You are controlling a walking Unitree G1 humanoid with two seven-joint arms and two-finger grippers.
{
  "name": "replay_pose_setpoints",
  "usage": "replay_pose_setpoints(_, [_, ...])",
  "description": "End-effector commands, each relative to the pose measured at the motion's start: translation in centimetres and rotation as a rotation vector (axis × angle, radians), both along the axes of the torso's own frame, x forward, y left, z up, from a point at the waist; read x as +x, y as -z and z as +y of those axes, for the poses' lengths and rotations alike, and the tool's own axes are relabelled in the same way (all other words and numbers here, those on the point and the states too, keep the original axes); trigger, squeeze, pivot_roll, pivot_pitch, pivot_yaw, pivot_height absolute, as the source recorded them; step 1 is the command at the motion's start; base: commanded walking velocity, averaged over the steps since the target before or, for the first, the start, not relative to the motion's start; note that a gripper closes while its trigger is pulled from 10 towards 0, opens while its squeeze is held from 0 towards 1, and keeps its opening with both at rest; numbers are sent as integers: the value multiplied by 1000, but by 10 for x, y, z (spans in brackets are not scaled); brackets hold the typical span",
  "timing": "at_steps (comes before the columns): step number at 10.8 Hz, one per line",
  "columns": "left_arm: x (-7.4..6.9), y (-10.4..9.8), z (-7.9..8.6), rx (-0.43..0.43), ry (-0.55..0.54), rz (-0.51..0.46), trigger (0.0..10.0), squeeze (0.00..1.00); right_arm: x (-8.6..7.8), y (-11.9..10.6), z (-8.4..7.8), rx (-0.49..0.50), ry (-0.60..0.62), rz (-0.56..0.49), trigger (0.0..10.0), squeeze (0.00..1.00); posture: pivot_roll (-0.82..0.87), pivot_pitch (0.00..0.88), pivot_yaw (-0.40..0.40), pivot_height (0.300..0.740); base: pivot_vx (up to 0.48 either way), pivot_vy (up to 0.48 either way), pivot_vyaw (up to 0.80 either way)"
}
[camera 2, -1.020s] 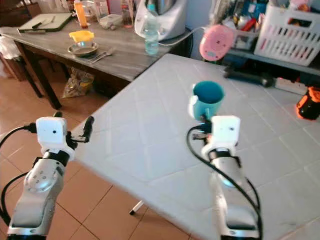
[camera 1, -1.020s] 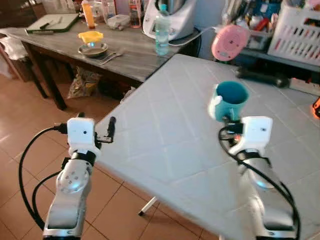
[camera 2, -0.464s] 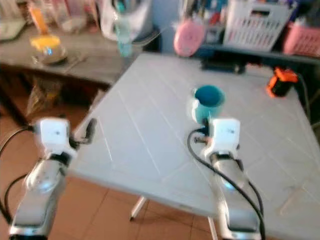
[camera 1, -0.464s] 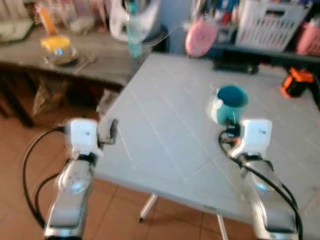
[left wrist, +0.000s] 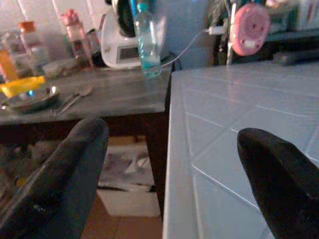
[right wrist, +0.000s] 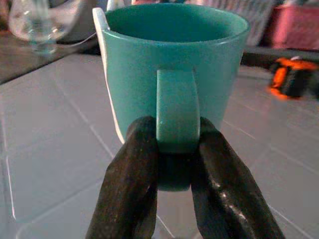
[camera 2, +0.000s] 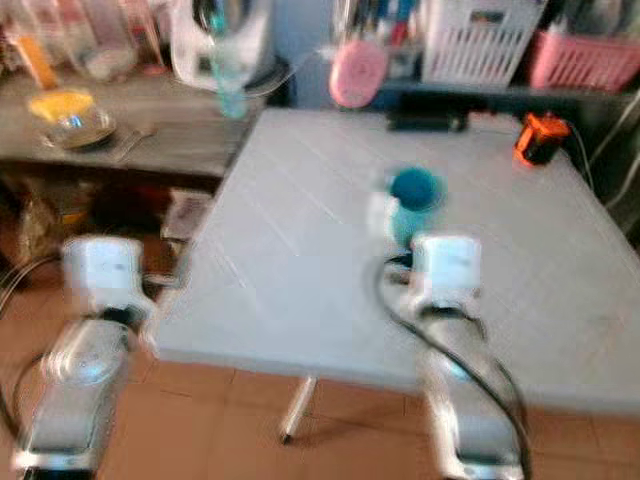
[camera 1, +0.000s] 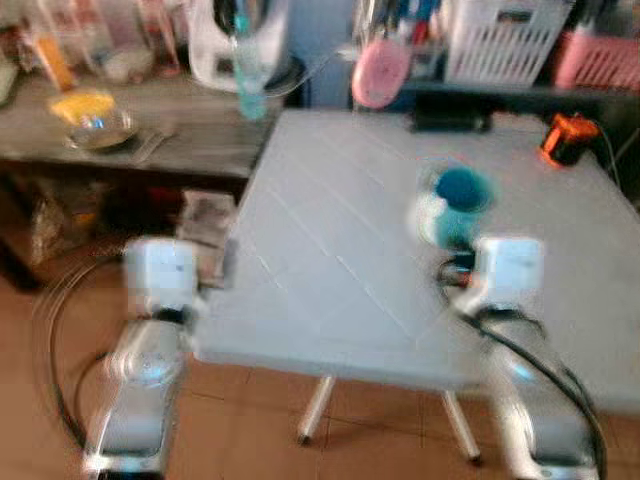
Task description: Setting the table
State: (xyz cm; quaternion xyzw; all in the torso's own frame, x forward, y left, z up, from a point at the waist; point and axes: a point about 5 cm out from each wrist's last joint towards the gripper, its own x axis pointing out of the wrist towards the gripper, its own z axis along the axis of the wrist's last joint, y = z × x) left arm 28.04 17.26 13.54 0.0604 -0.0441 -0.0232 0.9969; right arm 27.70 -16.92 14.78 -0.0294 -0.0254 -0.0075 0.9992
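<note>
A teal mug (right wrist: pixel 174 64) hangs upright over the white tiled table (camera 1: pixel 330 250), with my right gripper (right wrist: pixel 172 164) shut on its handle. In the head views the mug (camera 1: pixel 455 205) is blurred, just beyond the right wrist's white housing (camera 1: pixel 507 268). My left gripper (left wrist: pixel 169 164) is open with nothing between its fingers (left wrist: pixel 75 169), at the table's left edge. On the grey side table (camera 1: pixel 160 140) sit a metal plate with a yellow thing on it (camera 1: pixel 88 118) and cutlery (left wrist: pixel 75 97).
A water bottle (camera 1: pixel 246 75), a white kitchen appliance (left wrist: pixel 124 40) and several jars stand on the side table. A pink round object (camera 1: pixel 378 72), white (camera 1: pixel 495 40) and pink (camera 1: pixel 598 55) baskets stand behind the table; an orange thing (camera 1: pixel 565 135) lies on it.
The whole picture has shifted and blurred, so the camera has turned; the table now lies squarely in front. The mug stays held in the right gripper.
</note>
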Motion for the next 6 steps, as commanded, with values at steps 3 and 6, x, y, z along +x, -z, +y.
replay_pose_setpoints(3, [0, -3, 10, 23, -34, -14, 10000, 0, 3, -11, 8, -2, -24, -50, 10000, 0, 68, 20, 20, 740, 0, 480, -267])
replay_pose_setpoints(6, [1, -2, 7, 28, -40, -24, 10000, 0, 4, -12, 8, -11, -24, -56, 10000, 0, 67, 18, 19, 740, 0, 480, 0])
